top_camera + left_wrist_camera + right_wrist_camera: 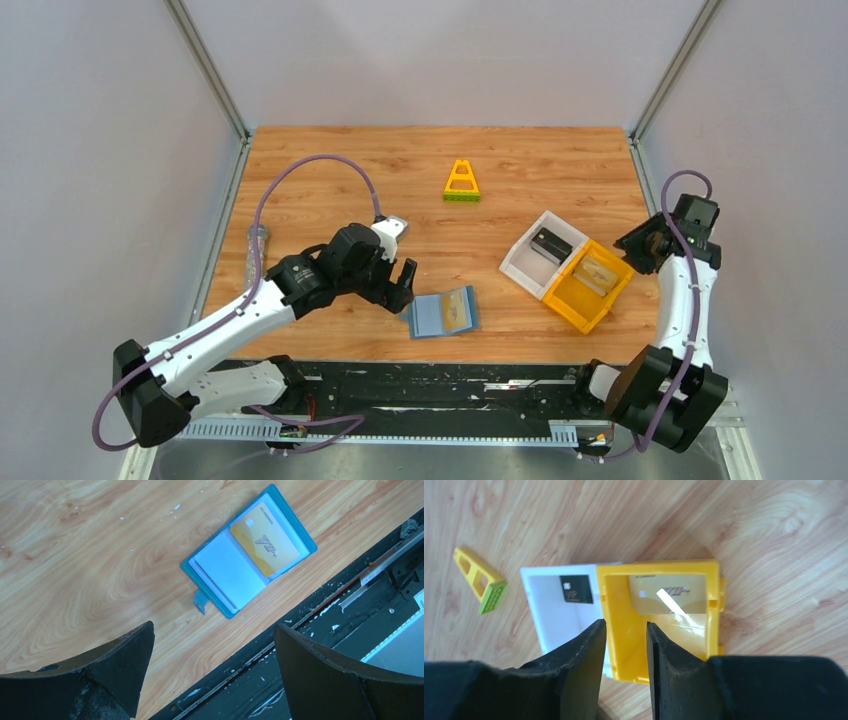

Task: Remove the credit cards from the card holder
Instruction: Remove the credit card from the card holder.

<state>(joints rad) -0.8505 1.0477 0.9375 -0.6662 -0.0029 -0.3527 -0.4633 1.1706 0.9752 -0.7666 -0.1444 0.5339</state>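
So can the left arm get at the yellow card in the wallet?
Probably yes: the left claw hangs open close to the wallet, which lies open with the yellow card face up and nothing on it.

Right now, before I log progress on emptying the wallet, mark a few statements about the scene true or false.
1. The card holder lies open with a yellow card in it. True.
2. The yellow bin holds a gold card. True.
3. The dark card lies in the yellow bin. False: it lies in the white bin.
4. The left gripper grips the card holder. False: it is open and apart from the holder.
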